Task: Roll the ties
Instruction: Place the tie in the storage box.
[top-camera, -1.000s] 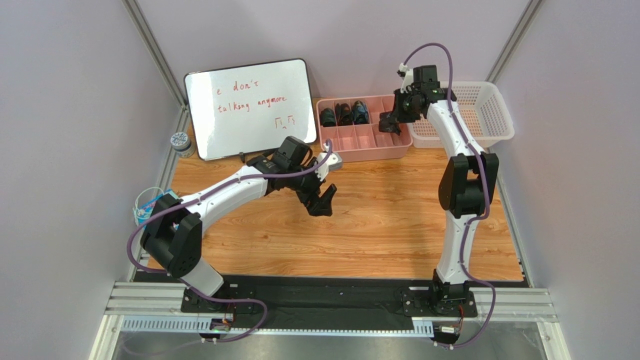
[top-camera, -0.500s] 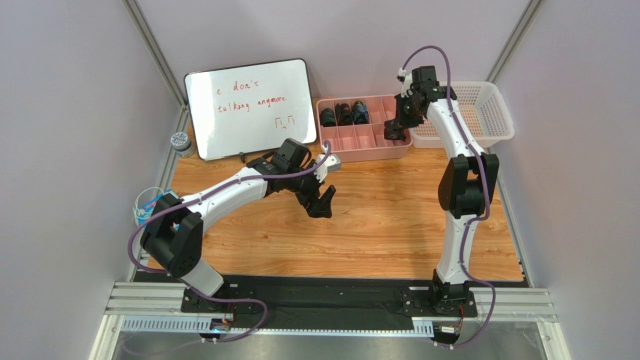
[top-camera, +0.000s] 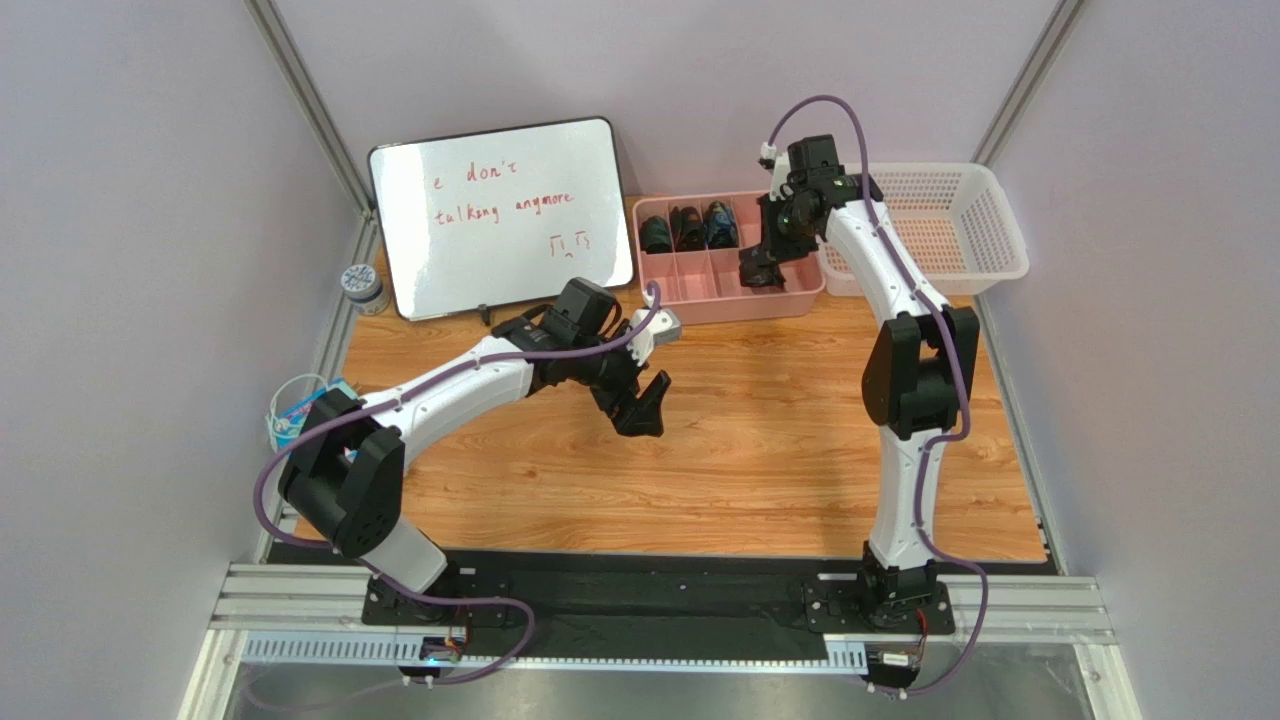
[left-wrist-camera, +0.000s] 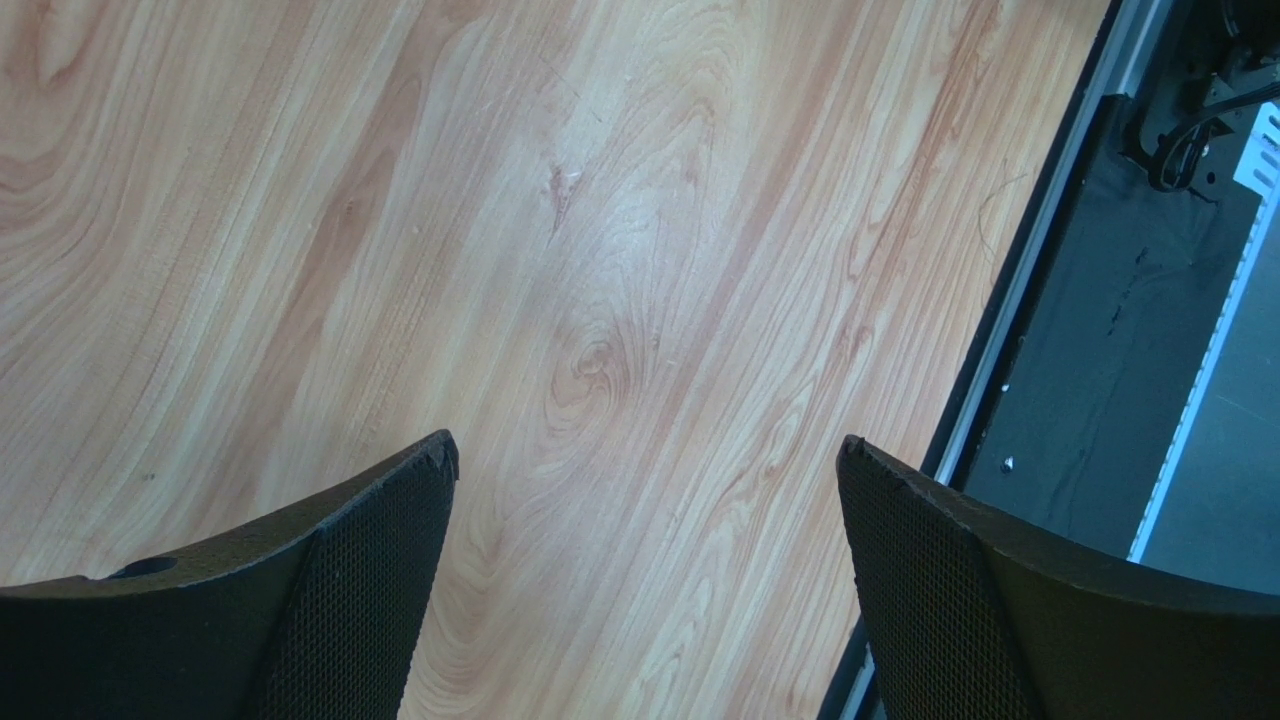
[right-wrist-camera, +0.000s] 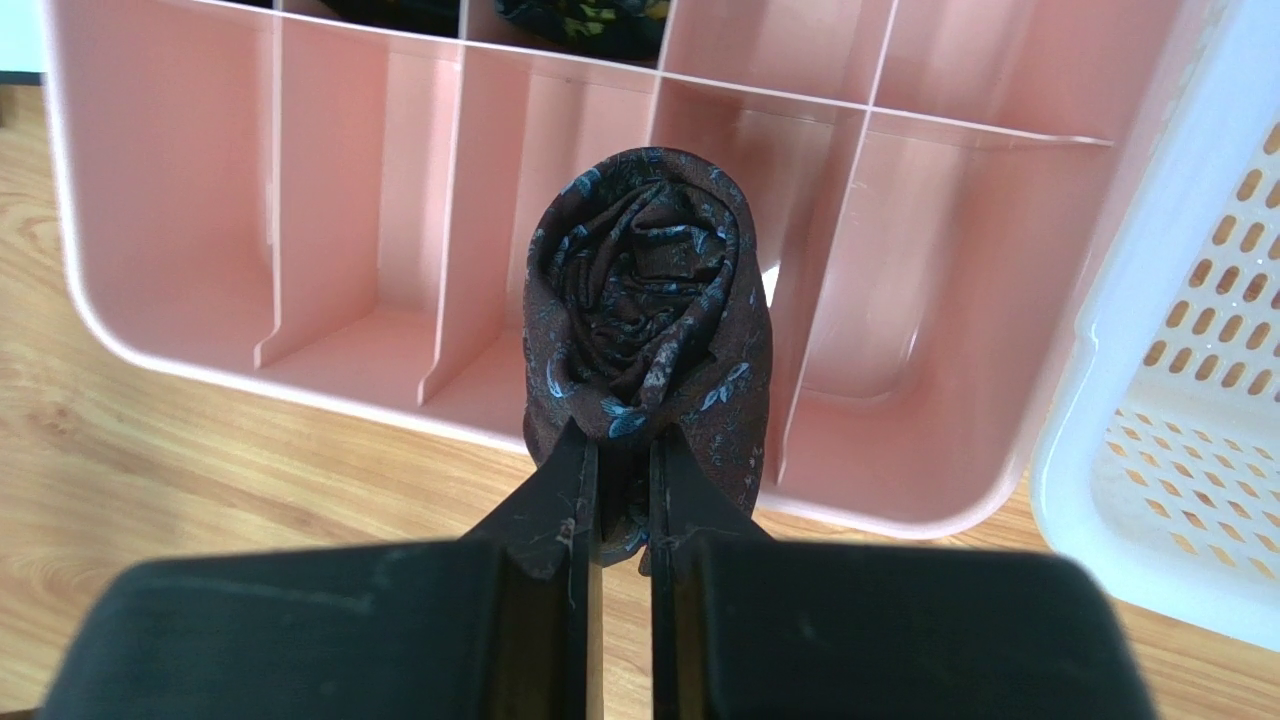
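Observation:
My right gripper is shut on a rolled dark tie with small blue leaf marks. It holds the coil above the front row of the pink divided tray. In the top view this gripper hangs over the tray's front right part. Three rolled ties sit in the tray's back compartments. My left gripper is open and empty over bare wood; its fingers frame only the tabletop.
A white perforated basket stands right of the pink tray, also in the right wrist view. A whiteboard leans at the back left. A small round tin and a blue object lie at the left edge.
My right gripper has moved left and a little toward the front with the rolled tie, from the tray's right end to over its front compartments. The left arm has not moved.

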